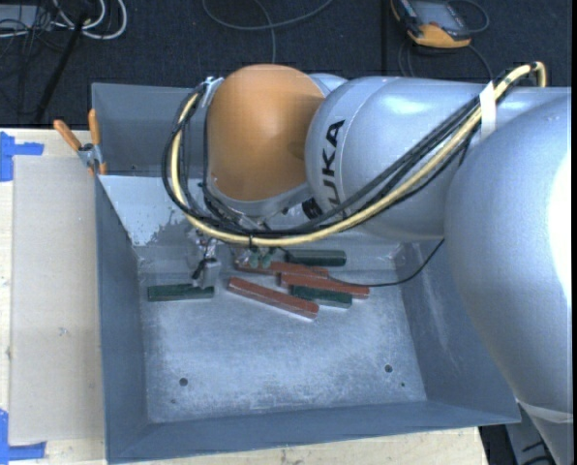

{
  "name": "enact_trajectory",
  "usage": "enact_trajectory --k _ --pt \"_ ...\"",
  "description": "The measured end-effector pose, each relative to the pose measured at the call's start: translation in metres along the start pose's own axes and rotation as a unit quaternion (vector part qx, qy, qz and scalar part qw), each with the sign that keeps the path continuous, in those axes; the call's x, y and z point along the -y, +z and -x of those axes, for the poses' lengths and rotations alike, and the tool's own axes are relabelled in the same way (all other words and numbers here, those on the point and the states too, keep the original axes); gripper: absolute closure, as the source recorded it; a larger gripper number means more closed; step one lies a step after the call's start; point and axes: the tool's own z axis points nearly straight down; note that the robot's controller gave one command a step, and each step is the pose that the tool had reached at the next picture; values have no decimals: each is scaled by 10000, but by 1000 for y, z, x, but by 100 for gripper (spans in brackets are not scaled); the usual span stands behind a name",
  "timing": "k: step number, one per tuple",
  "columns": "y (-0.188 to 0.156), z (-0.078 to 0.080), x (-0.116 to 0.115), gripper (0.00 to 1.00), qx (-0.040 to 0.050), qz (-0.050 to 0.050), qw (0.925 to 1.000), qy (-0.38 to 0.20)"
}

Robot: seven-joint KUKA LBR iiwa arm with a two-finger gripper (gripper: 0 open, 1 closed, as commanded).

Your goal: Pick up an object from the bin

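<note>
My gripper [205,260] pokes out below the orange wrist cover, low over the bin floor near the back left. Just under and in front of it lies a dark green flat bar [180,293], lengthwise left to right. To the gripper's right lies a red-brown flat bar [271,297], slanted, with a second red-brown bar [323,283] and a dark green bar [333,298] crossing beside it. Another dark green bar [317,258] lies further back, partly under the arm. Nothing shows held in the gripper.
The arm and its orange cover with looped cables hang over the back half of the bin and hide what lies beneath. The bin's front half is bare grey floor. The left wall stands close to the green bar.
</note>
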Motion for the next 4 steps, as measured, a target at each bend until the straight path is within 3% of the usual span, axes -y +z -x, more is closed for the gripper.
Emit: enact_trajectory --k 1,2,3,4 --pt "5 -1 1 0 -36 -5 10000 19" --pt "120 -1 15 0 -84 -8 9987 -502" --pt "114 1 15 100 -48 -3 9988 -484" --pt "-95 -13 -9 100 7 2 9956 -938"
